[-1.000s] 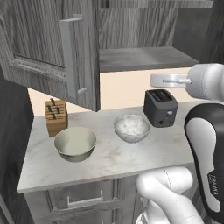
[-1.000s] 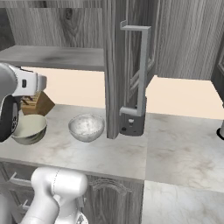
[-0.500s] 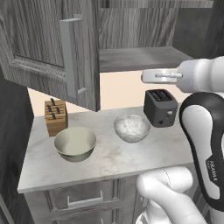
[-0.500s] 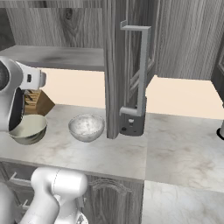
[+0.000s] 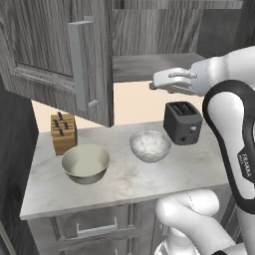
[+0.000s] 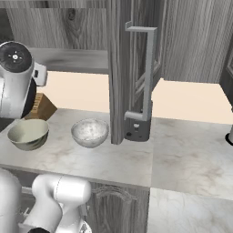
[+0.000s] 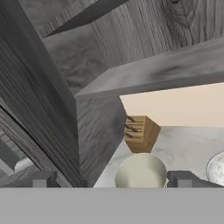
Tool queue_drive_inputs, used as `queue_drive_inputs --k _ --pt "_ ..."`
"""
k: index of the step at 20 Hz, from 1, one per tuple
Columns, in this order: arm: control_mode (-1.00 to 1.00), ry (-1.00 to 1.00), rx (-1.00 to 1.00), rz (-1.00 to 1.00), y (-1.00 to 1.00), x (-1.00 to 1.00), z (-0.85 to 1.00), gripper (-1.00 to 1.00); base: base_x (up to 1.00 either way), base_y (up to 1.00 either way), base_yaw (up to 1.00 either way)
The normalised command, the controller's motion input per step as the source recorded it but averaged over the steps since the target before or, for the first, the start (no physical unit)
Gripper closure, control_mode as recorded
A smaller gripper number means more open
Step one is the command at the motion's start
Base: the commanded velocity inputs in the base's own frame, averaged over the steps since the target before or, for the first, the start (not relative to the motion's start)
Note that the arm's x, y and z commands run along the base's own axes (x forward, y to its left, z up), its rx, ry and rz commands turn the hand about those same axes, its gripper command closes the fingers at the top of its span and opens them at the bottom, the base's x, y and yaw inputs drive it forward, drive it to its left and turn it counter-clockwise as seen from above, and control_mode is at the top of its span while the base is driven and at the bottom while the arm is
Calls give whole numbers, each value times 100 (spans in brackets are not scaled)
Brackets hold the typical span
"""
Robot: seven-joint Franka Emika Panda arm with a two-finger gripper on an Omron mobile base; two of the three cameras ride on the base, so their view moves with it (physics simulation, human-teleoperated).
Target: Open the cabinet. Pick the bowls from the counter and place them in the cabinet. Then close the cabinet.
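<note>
The cabinet point(image 5: 149, 64) hangs over the counter point(image 5: 124, 179) with its left door point(image 5: 64, 55) swung open and the grey shelf bare. Another open door point(image 6: 119, 68) stands edge-on with its bar handle point(image 6: 148, 68). The beige-olive bowl point(image 5: 85, 163) and the marbled bowl point(image 5: 150, 145) sit side by side on the counter. My gripper point(image 5: 154, 83) hovers open and holding nothing in front of the shelf edge, above the marbled bowl. Between my fingertips point(image 7: 43, 179) the beige bowl point(image 7: 141, 171) lies far below, and the marbled bowl point(image 7: 216, 168) is at the right edge.
A black toaster point(image 5: 183, 122) stands right of the marbled bowl, under the hand. A wooden knife block point(image 5: 63, 133) stands at the back left behind the beige bowl. The open left door juts out over the counter's left part. Grey drawer fronts point(image 5: 94, 226) are below.
My hand has swung left and slightly up, from above the toaster to in front of the shelf. The jaws stayed open. Bowls and doors have not moved.
</note>
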Motion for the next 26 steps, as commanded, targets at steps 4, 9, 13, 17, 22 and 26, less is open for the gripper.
queue_drive_inputs --k 4,9,13,17,22,26 --pt "-100 12 3 6 37 20 -7 -100 0 0 0" --pt "-100 13 7 0 26 22 -17 -100 0 0 0" --pt "-100 15 13 0 9 21 -26 -100 0 0 0" --pt "-100 12 11 0 22 12 -28 -100 0 0 0" --pt "-100 9 8 0 37 4 -26 -100 0 0 0" --pt "-100 12 7 0 23 9 -12 -100 0 0 0"
